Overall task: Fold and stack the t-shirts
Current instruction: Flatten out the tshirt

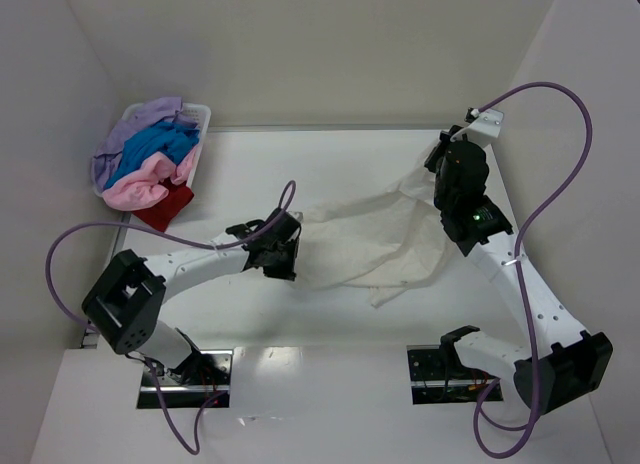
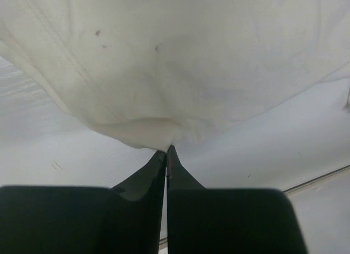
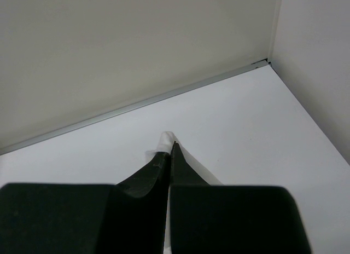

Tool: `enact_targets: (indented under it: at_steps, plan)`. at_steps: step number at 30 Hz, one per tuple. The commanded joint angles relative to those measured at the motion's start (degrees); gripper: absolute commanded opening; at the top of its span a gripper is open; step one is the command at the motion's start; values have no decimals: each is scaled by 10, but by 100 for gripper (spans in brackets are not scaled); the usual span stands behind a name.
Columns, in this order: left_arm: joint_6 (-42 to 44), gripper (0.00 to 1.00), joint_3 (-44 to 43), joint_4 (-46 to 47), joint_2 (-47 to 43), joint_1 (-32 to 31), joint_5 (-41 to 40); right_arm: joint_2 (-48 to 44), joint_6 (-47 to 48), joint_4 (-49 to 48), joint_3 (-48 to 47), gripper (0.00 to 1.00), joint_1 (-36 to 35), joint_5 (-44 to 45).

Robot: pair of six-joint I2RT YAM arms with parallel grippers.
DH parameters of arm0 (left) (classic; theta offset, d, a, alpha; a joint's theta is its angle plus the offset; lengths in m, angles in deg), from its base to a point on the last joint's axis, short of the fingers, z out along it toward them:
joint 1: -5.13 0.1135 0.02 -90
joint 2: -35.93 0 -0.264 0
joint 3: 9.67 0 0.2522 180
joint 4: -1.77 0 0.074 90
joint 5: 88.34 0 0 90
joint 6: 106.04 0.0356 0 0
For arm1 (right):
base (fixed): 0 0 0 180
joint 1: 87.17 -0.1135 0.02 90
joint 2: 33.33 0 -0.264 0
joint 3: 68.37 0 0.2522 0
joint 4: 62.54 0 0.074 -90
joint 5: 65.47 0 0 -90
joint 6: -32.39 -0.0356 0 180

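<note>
Left gripper (image 2: 166,153) clenched on an edge of the cream-white t-shirt (image 1: 370,239); right gripper (image 3: 170,147) clenched on another. Cloth slung between jaws, lower part on table (image 1: 320,164). Back wall (image 3: 136,46) near right jaws. Basket (image 1: 200,110) of coloured shirts (image 1: 150,164) far-left of left jaws, well apart.

Soft matt cream cloth t-shirt (image 1: 375,239), smooth matt white table (image 1: 330,324).

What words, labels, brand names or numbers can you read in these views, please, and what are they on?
None: no text is legible in any view.
The cream-white t-shirt is plain; its dark specks in the left wrist view are marks, not letters.
The white basket, left arm and right arm show no readable markings.
</note>
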Motion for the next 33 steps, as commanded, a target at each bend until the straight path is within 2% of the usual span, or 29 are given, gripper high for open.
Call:
enact_targets:
  at_steps: [1, 4, 11, 13, 18, 27, 33]
  plan:
    - [-7, 0, -33, -10, -27, -1, -51, -16, 3, -43, -8, 0, 3, 21]
    - [-1, 0, -64, -32, -43, -1, -73, -22, 8, -43, -8, 0, 3, 27]
    - [5, 0, -59, -55, -91, 12, -85, -32, 8, -37, -8, 0, 3, 27]
    - [5, 0, -80, -70, -112, 19, -92, -32, 8, -37, -8, 0, 3, 27]
    - [40, 0, -148, -71, -146, 77, -63, -32, 8, -37, -14, 0, 3, 27]
    - [58, 0, -135, -17, -29, 153, -33, -32, -3, -37, -3, 0, 3, 21]
    - [77, 0, -181, 7, 24, 173, 2, -32, 8, -37, 2, 0, 8, 34]
